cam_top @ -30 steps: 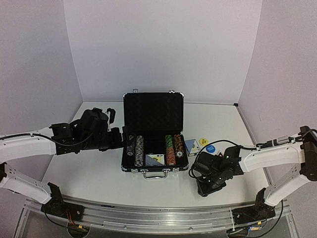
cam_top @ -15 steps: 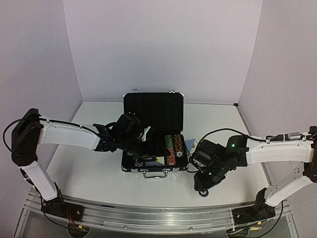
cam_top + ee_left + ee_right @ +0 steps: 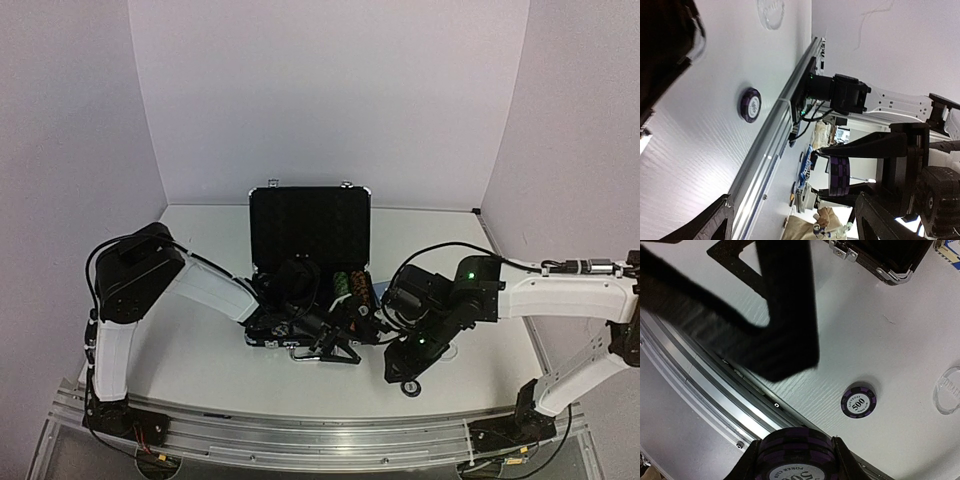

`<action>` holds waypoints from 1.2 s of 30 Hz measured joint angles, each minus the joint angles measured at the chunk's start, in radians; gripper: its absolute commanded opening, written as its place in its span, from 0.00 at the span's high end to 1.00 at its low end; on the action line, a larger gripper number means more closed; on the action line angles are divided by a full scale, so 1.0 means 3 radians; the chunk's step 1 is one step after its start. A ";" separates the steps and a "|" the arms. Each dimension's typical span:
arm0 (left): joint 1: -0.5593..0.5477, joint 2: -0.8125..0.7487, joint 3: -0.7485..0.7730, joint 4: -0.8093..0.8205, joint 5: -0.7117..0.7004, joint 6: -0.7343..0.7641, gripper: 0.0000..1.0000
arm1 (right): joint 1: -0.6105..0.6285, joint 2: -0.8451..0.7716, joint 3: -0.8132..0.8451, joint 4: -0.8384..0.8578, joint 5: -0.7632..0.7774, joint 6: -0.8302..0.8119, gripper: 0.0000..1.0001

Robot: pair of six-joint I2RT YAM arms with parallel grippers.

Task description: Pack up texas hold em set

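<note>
The black briefcase (image 3: 310, 228) stands open in mid-table, with striped chip rows (image 3: 346, 285) partly hidden behind my left arm. My left gripper (image 3: 338, 348) (image 3: 795, 226) reaches across the case's front, turned toward the table's near edge, jaws open and empty. My right gripper (image 3: 403, 368) (image 3: 796, 460) is shut on a short stack of purple poker chips (image 3: 796, 452) (image 3: 840, 172) just right of the case's front corner. One purple 500 chip (image 3: 858, 403) (image 3: 750, 105) (image 3: 410, 388) lies flat on the table below it. A clear round disc (image 3: 947, 390) (image 3: 771, 10) lies farther right.
The metal rail (image 3: 715, 385) along the table's near edge runs close under both grippers. The case's latched front corner (image 3: 880, 262) is just beyond the right gripper. A blue-backed card (image 3: 949, 250) shows at the right wrist view's top right edge.
My left arm has swung from left of the case, over it, to its front right, and its jaws have narrowed a little. My right gripper has shifted slightly left, still holding the chips.
</note>
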 measured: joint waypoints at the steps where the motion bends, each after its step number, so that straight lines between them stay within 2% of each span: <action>1: -0.0008 0.0021 0.0008 0.0083 0.0044 -0.0067 0.19 | 0.0000 0.0019 0.0011 -0.0009 -0.0001 -0.0019 0.96; 8: -0.0029 0.0110 0.0033 0.0521 0.0273 -0.0410 0.25 | 0.0001 0.0075 0.0073 -0.0053 0.0006 -0.0116 0.96; 19: -0.0098 0.0269 0.0217 0.0545 0.0446 -0.0487 0.35 | 0.0001 0.0155 0.0189 -0.0082 0.0037 -0.0216 0.96; 36: -0.0230 0.0412 0.0338 0.0809 0.0651 -0.0722 0.43 | 0.0013 0.0207 0.0230 -0.0089 0.0081 -0.0315 0.96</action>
